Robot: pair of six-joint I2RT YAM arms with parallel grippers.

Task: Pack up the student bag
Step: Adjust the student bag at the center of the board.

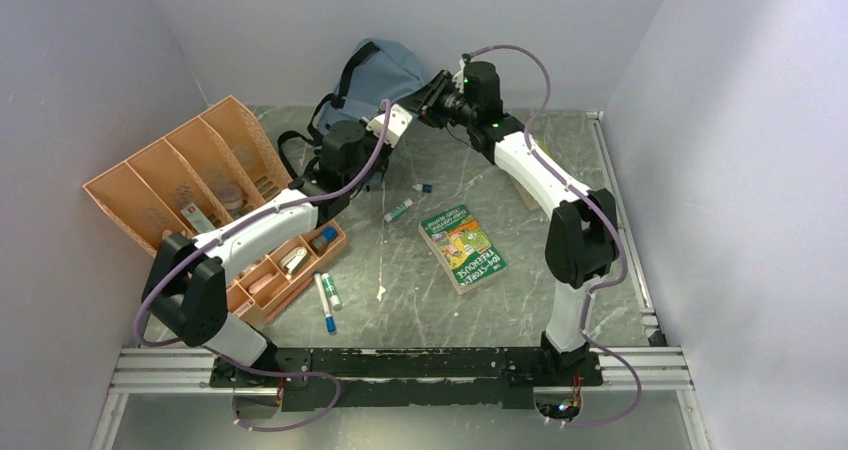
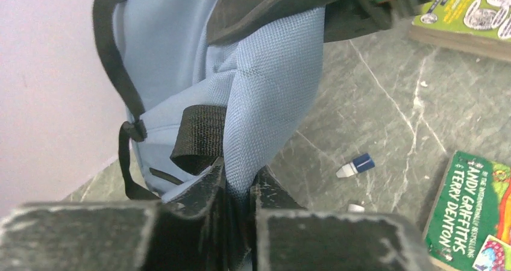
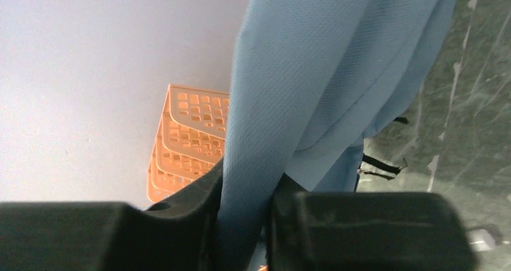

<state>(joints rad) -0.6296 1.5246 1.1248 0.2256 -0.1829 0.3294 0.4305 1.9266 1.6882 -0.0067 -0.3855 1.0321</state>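
Pale walls are closing in the green stone table (image 1: 420, 310) on three sides, and the student bag (image 1: 385, 70) is slumping against the back wall. The left gripper (image 2: 238, 190) is pinching a fold of its blue fabric beside a black strap (image 2: 199, 135). The right gripper (image 3: 250, 193) is clamping another fold farther back. An orange tray (image 1: 170, 175) is crowding the left wall. A book (image 1: 463, 248), markers (image 1: 327, 300) and a small cap (image 1: 424, 187) are lying mid-table, leaving a stretch of stone toward the right edge.

Seen from high above and behind, facing down over the whole table (image 1: 400, 310); from each wrist, pressed close against the student bag (image 1: 385, 70), common to all three views.
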